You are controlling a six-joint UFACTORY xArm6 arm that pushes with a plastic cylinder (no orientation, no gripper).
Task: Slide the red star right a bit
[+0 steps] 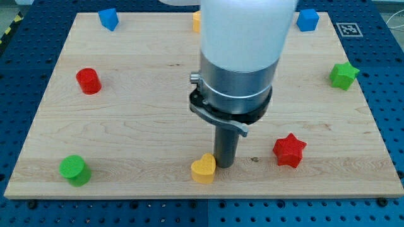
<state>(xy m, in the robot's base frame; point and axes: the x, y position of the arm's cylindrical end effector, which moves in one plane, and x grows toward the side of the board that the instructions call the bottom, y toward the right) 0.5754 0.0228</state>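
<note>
Resting near the board's bottom edge, my tip (pixel 224 165) touching yellow heart (pixel 203 169); no jaws here. Needing contact on red star's (pixel 290 150) left side, pushing gently rightward.

- The red star (pixel 290 150) lies flat on the wooden board, near the view's bottom edge and right of centre.
- It is a chunky block with blunt points, one pointing toward the view's top.
- It stands alone, touching nothing, with bare wood all round it.
</note>
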